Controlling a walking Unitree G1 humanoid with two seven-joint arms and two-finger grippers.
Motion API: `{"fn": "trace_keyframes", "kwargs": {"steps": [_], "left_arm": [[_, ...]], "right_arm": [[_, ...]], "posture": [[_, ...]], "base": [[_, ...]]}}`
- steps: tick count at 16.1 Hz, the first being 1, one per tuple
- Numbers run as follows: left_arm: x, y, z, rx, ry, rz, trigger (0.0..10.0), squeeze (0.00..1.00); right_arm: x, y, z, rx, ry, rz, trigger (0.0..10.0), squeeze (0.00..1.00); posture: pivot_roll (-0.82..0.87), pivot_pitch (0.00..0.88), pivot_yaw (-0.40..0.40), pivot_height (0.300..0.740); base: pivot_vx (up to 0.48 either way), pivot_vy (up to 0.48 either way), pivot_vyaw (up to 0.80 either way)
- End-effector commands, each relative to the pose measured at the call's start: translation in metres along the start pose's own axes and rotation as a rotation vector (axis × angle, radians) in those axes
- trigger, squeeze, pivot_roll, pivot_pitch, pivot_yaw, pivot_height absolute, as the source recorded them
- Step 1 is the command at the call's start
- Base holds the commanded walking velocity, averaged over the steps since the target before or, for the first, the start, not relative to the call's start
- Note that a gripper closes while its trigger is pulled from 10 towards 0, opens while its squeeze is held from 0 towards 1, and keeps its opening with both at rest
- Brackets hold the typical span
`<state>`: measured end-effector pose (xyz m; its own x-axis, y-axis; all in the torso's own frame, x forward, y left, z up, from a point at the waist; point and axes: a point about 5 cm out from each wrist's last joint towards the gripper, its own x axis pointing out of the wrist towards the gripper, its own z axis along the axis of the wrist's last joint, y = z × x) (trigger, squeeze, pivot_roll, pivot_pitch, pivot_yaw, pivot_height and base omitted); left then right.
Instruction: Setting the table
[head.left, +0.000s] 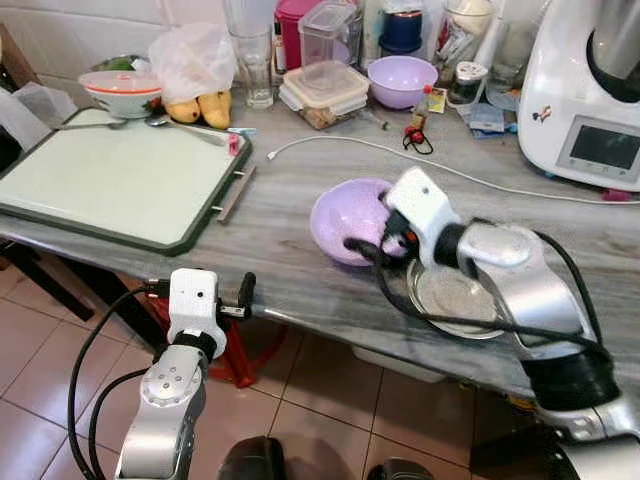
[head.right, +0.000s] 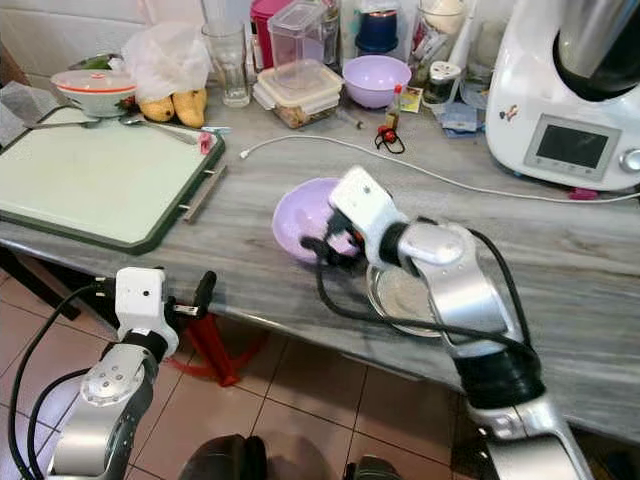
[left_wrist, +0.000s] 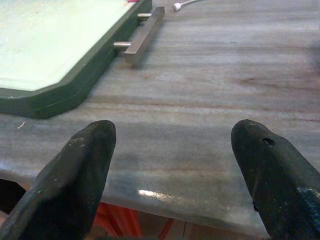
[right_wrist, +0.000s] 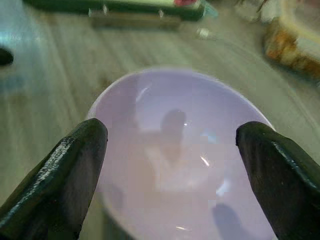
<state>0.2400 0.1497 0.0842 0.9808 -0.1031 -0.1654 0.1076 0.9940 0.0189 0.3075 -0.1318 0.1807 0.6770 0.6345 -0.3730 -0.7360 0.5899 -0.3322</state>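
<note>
Pale lilac plastic bowl sits mid tabletop, upright w/ its opening facing up. Right tool is at the bowl's mouth, fingers spread wide, one on each side of the rim in the wrist view; can't tell if they touch it. Just near-right of the bowl, under the right forearm, a round silver metal plate lies flat on the grey streaked stone tabletop, close to the near edge.

Left tool hovers at the near edge of the tabletop, left of the bowl & well apart from it, fingers wide, holding nothing.

Far-left: large pale green tray w/ dark green rim and a metal bar handle on its right side. A thin white cable runs across the tabletop beyond the bowl.

Along the far edge: white bowl w/ red band, a metal spoon near it, clear plastic bag over yellow fruit, clear glass, stacked clear lidded food boxes, a second lilac bowl. Far-right: white kitchen machine w/ grey screen. Floor below is reddish tile.
</note>
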Motion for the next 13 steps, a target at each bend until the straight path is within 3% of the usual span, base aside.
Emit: {"fn": "trace_keyframes", "kwargs": {"steps": [1, 3, 4, 6, 9, 13], "left_arm": [[0.0, 0.0, -0.001, 0.006, 0.001, -0.004, 10.0, 0.0], [0.001, 0.003, 0.0, 0.009, -0.002, 0.001, 10.0, 0.0], [0.0, 0.006, 0.0, 0.011, -0.003, 0.008, 10.0, 0.0], [-0.001, 0.006, -0.001, 0.011, -0.001, 0.006, 10.0, 0.0], [0.001, 0.002, -0.001, 0.009, -0.002, -0.008, 10.0, 0.0], [0.003, 0.004, 0.0, 0.012, -0.002, -0.017, 10.0, 0.0]], "right_arm": [[-0.002, 0.003, 0.006, -0.01, -0.025, 0.009, 10.0, 1.0], [-0.008, 0.0, 0.011, 0.007, -0.082, -0.057, 10.0, 1.0], [-0.02, -0.006, 0.018, 0.031, -0.184, -0.222, 10.0, 1.0], [-0.033, -0.006, 0.016, 0.043, -0.231, -0.356, 10.0, 1.0], [-0.046, 0.006, 0.003, 0.119, -0.217, -0.49, 10.0, 1.0], [-0.052, 0.03, -0.019, 0.256, -0.142, -0.521, 10.0, 1.0]], "posture": [[0.0, 0.057, 0.033, 0.74], [0.0, 0.056, 0.033, 0.74], [-0.01, 0.054, 0.028, 0.74], [-0.02, 0.055, 0.03, 0.74], [-0.03, 0.056, 0.036, 0.74], [-0.03, 0.061, 0.043, 0.74]], "base": [[0.0, 0.0, 0.0], [0.0, 0.0, 0.0], [0.0, 0.0, 0.0], [0.0, 0.0, 0.0], [0.0, 0.0, 0.0], [0.0, 0.0, 0.0]]}}
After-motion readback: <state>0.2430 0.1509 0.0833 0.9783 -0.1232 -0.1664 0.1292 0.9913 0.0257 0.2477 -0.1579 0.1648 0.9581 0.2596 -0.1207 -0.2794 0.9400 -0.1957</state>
